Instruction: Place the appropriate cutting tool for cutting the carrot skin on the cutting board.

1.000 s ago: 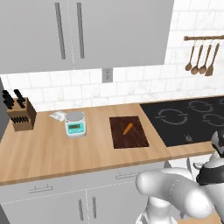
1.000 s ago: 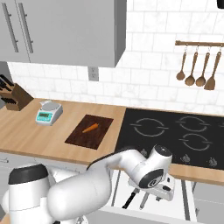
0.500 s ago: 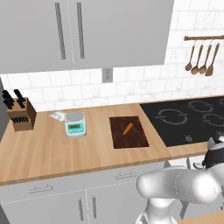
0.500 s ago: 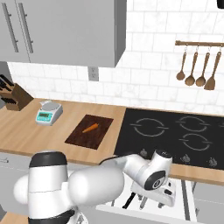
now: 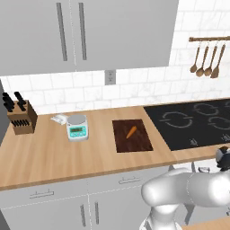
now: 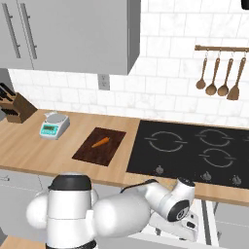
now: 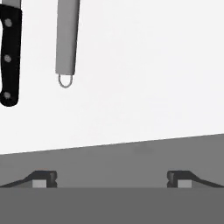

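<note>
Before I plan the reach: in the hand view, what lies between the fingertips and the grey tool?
In the hand view, bare white surface and the drawer's grey edge lie between the gripper and the grey tool; the black-handled knife lies beside the tool.

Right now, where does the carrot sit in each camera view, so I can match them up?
Left base view: the carrot lies mid-frame on the cutting board, right of the white scale.
Right base view: left of centre, on the same board, left of the black cooktop.
Hand view: not in it.
Shared landmark: the cutting board.
</note>
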